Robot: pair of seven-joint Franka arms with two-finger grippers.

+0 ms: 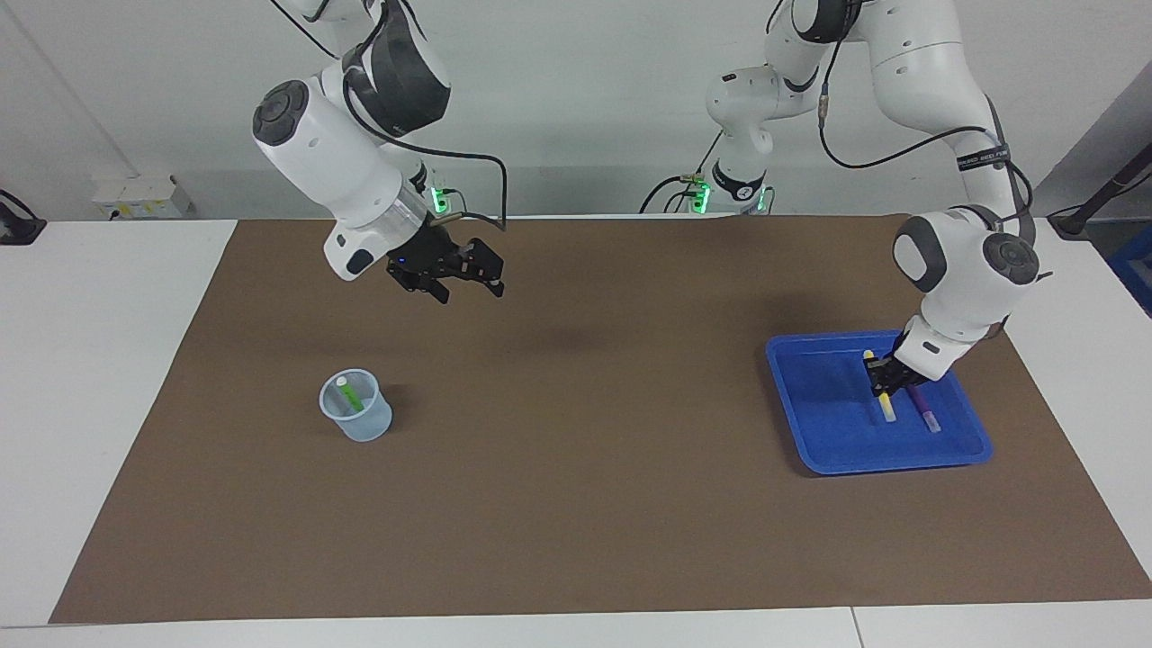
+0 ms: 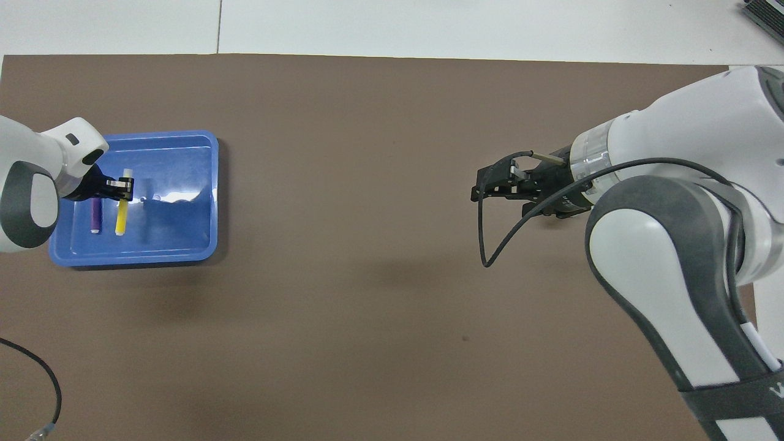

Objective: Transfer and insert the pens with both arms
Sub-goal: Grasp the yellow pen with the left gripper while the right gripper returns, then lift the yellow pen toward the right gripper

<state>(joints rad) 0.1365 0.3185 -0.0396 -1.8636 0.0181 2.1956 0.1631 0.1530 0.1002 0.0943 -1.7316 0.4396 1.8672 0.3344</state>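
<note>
My left gripper is down in the blue tray, shut on the yellow pen, which lies low in the tray. The purple pen lies beside it. In the overhead view the left gripper straddles the yellow pen, with the purple pen alongside. The green pen stands tilted in a translucent cup. My right gripper is open and empty, raised over bare mat, not over the cup. It also shows in the overhead view.
A brown mat covers most of the white table. The tray sits toward the left arm's end and the cup toward the right arm's end. The right arm hides the cup in the overhead view. The left arm's cable hangs over the mat's edge.
</note>
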